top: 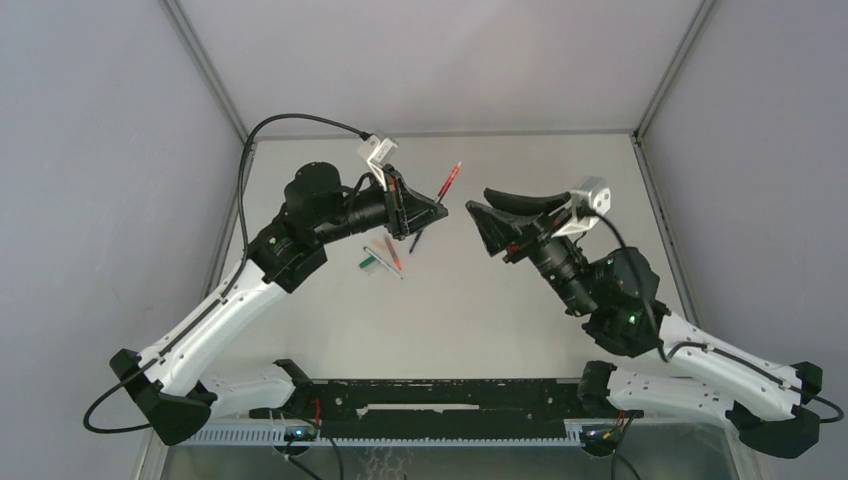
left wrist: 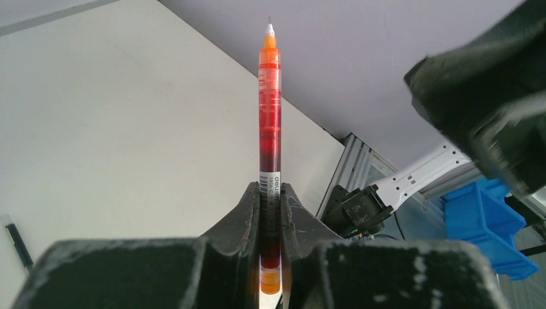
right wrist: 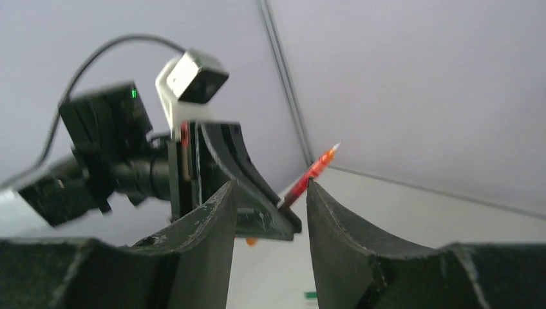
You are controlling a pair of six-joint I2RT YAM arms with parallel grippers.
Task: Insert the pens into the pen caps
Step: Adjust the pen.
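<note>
My left gripper (top: pixel 440 208) is raised above the table and shut on the lower barrel of a red pen (top: pixel 452 180). In the left wrist view the red pen (left wrist: pixel 270 109) stands straight up from between the fingers (left wrist: pixel 241 212), tip bare and pointing away. My right gripper (top: pixel 478 203) faces it from the right, open and holding nothing. Between the right fingers (right wrist: pixel 209 219) I see the left gripper (right wrist: pixel 257 199) and its red pen (right wrist: pixel 309 175). More pens (top: pixel 385 254) lie on the table under the left gripper, with a black pen (top: pixel 415 240). No pen caps are clearly visible.
A small green piece (right wrist: pixel 311 295) lies on the table; I cannot tell whether it is a cap. A black pen (left wrist: pixel 19 244) shows at the left edge of the left wrist view. Blue bins (left wrist: pixel 483 219) stand beyond the table. Grey walls enclose the table (top: pixel 520 300).
</note>
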